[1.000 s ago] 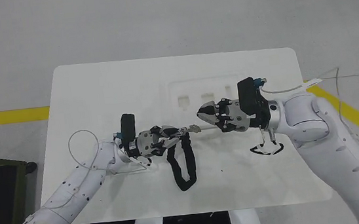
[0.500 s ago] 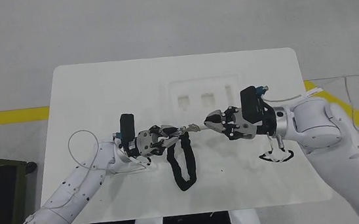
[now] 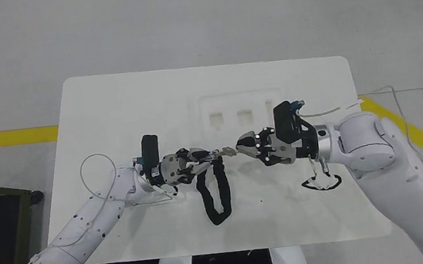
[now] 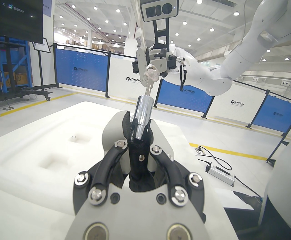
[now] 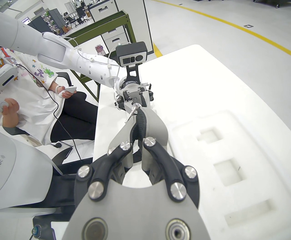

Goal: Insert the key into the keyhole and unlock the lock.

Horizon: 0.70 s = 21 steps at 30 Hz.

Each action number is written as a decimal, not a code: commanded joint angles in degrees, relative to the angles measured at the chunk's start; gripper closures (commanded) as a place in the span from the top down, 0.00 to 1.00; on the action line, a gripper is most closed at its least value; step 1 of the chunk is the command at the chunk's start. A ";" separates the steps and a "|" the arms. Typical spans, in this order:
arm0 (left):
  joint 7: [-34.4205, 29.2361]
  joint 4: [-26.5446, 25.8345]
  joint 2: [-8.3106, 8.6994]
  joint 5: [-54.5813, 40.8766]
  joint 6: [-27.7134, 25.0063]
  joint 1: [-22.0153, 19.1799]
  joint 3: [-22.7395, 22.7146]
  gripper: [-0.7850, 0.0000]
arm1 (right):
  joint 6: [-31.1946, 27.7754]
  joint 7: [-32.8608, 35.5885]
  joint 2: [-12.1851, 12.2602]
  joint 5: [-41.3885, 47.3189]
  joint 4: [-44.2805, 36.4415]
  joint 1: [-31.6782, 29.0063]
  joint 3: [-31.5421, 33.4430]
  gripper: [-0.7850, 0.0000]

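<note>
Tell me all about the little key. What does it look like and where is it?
The key is small, silvery metal, with a flat textured head and a slim blade. The right gripper pinches its head, holding it above the table. Its blade tip meets the end of the shiny lock cylinder; how deep cannot be told.

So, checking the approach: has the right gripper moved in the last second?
Yes. The right gripper has come down a little, carrying the key closer to the lock.
</note>
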 commanded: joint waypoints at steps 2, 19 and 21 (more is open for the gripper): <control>-0.04 -0.03 0.01 0.01 -0.05 0.04 -0.09 0.00 | -0.06 -0.15 0.04 0.04 0.07 0.18 -0.08 0.00; 2.30 1.93 0.40 8.14 2.70 -0.58 -2.69 0.00 | 13.79 19.42 1.88 18.41 1.40 1.48 1.12 0.00; 2.21 1.71 0.51 9.28 3.24 -0.48 -3.28 0.00 | 15.21 22.01 2.06 21.25 2.27 2.12 1.29 0.00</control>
